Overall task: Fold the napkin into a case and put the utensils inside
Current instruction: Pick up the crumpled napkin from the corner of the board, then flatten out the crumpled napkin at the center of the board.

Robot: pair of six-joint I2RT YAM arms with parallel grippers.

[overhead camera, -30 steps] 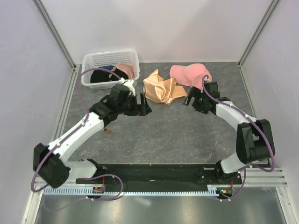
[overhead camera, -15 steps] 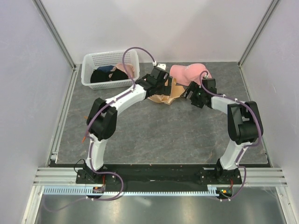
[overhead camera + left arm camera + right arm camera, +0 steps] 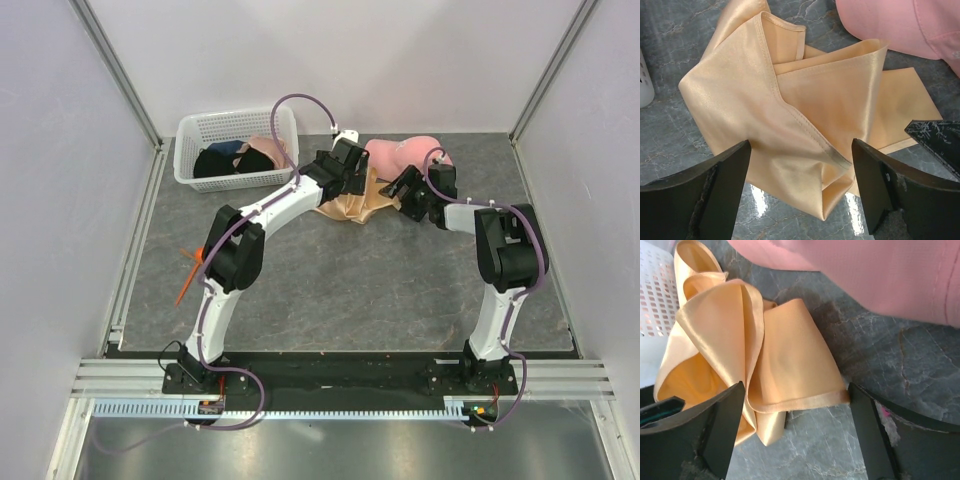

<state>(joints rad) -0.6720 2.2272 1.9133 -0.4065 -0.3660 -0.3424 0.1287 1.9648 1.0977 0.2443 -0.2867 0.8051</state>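
The peach-tan napkin lies crumpled on the grey table between the basket and the pink cap. My left gripper hovers over its left part, jaws open. In the left wrist view the napkin bunches between the two fingers, with a folded corner pointing down between them, and nothing is pinched. My right gripper is open at the napkin's right edge. There a hemmed flap of the napkin reaches in between its fingers. Thin orange-brown utensils lie far off at the left, by the left arm's elbow.
A pink cap sits just behind the right gripper, also filling the top of the right wrist view. A white basket with dark and pink clothes stands at the back left. Metal rails border the table at both sides.
My left arm has swung from the near left out to the napkin, uncovering the utensils. The right gripper has crept left towards the napkin's edge. Both stay open.
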